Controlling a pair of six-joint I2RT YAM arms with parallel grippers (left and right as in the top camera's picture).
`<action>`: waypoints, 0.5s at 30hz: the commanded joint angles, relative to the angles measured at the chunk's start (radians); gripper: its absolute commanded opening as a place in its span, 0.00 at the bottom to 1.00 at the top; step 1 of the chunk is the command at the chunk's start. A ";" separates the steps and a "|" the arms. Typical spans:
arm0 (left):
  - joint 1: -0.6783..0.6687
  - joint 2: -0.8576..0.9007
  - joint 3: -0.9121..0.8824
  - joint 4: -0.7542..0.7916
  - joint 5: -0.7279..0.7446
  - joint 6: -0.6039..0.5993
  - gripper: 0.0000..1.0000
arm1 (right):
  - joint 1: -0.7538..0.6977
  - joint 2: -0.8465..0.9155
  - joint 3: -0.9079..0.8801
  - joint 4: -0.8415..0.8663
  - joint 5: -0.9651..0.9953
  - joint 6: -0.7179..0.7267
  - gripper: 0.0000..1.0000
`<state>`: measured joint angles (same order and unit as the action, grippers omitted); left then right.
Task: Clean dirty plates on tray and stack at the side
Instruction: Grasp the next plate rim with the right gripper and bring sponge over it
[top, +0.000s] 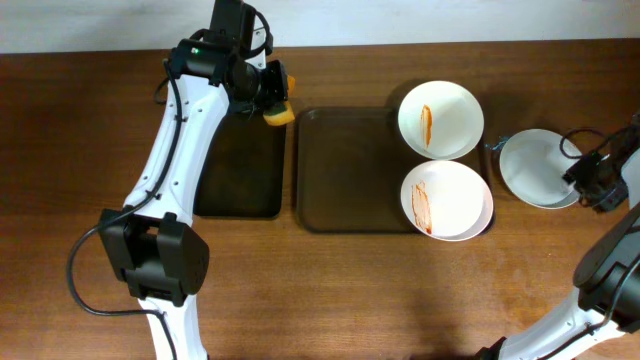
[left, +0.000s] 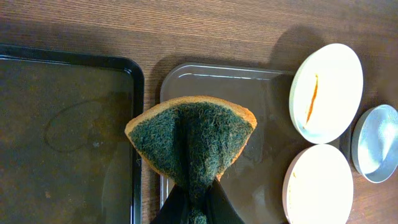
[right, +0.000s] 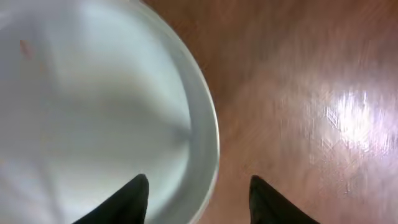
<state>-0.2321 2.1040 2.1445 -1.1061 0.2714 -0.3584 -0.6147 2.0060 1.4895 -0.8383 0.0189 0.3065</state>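
Two white plates with orange smears sit on the right end of the dark tray (top: 345, 170): one at the back (top: 441, 120) and one at the front (top: 447, 199). Both show in the left wrist view, back (left: 326, 92) and front (left: 318, 191). A clean white plate (top: 537, 168) lies on the table right of the tray. My left gripper (top: 272, 100) is shut on a sponge (left: 191, 138), orange with a green scrub face, held above the tray's back left corner. My right gripper (right: 198, 186) is open, straddling the clean plate's rim (right: 208, 134).
A second, black tray (top: 240, 165) lies left of the brown tray, also seen in the left wrist view (left: 65, 137). Bare wooden table surrounds the trays. The right arm's cable (top: 580, 140) loops above the clean plate.
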 joint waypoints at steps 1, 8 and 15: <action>-0.007 0.011 0.001 0.007 -0.006 0.008 0.00 | 0.000 -0.003 0.109 -0.137 -0.112 -0.009 0.51; -0.008 0.011 0.001 0.038 -0.006 0.008 0.00 | 0.170 -0.066 0.201 -0.512 -0.362 -0.285 0.51; -0.007 0.011 0.001 0.040 -0.006 0.009 0.00 | 0.296 -0.066 -0.129 -0.345 -0.206 -0.242 0.39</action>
<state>-0.2367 2.1040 2.1441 -1.0695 0.2718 -0.3584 -0.3321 1.9465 1.4281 -1.2396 -0.2310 0.0513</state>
